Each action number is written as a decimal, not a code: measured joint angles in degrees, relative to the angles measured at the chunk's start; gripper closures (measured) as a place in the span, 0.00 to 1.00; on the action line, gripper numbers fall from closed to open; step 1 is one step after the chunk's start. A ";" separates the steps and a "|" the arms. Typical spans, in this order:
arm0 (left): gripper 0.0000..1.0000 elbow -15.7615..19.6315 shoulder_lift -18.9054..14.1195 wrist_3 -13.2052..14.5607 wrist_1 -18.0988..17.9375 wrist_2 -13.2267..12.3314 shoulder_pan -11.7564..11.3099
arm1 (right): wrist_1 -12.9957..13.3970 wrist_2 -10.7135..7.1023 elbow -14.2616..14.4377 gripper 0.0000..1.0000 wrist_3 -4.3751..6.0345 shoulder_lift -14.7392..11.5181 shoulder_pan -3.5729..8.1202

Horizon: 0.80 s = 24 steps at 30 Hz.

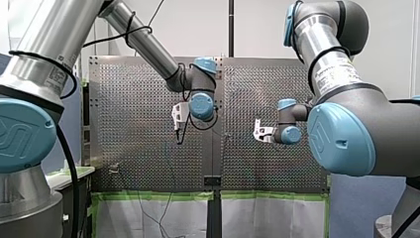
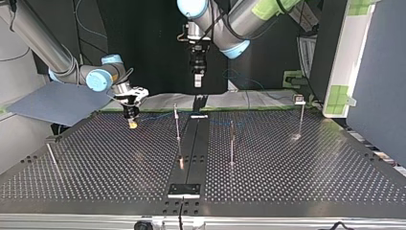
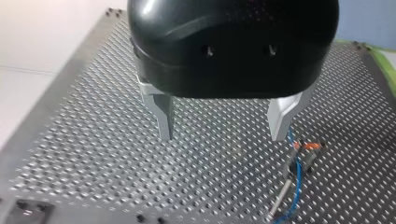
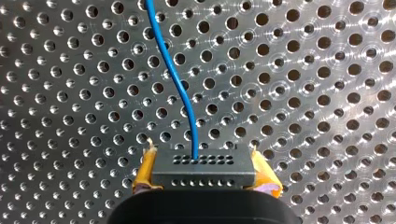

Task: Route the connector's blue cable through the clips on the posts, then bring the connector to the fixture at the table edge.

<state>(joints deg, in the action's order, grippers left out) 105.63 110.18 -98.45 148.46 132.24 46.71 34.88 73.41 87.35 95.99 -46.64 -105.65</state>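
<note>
In the top view my right gripper (image 2: 130,119) sits low over the far left of the grey metal table full of holes (image 2: 95,163), and my left gripper (image 2: 197,81) hangs high over the far edge near the middle. One thin metal post (image 2: 177,129) stands just left of the long dark middle strip (image 2: 191,143), a second post (image 2: 232,143) just right of it, a third post (image 2: 301,120) far right, and the flat black fixture plate (image 2: 184,190) lies at the strip's near end. The small dark block connector (image 4: 203,168) sits between my right gripper's pads (image 4: 144,172), and the thin blue cable (image 4: 175,84) runs from it ahead over the table.
</note>
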 joint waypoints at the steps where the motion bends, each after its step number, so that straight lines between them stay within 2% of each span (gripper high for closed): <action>1: 0.00 0.41 -0.41 -0.16 -0.38 0.34 0.41 | 0.01 0.00 0.00 0.84 -0.01 0.00 0.00; 5: 0.00 2.22 -2.22 -0.69 -2.18 0.77 1.63 | 0.07 0.00 -0.01 0.84 0.00 0.00 0.02; 10: 0.00 4.35 -4.34 -1.82 -4.29 0.04 1.85 | 0.07 -0.01 -0.01 0.84 -0.01 0.00 0.00; 16: 0.00 6.90 -6.90 -3.53 -6.88 -2.25 1.53 | 0.05 -0.01 -0.02 0.84 -0.01 0.00 -0.02; 24: 0.00 10.81 -10.81 -7.36 -10.74 -6.14 0.43 | -0.05 0.00 -0.01 0.84 -0.01 0.00 -0.10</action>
<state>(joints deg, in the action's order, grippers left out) 116.43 99.38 -105.81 137.72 126.10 47.14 34.82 73.40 87.34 95.98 -46.64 -105.75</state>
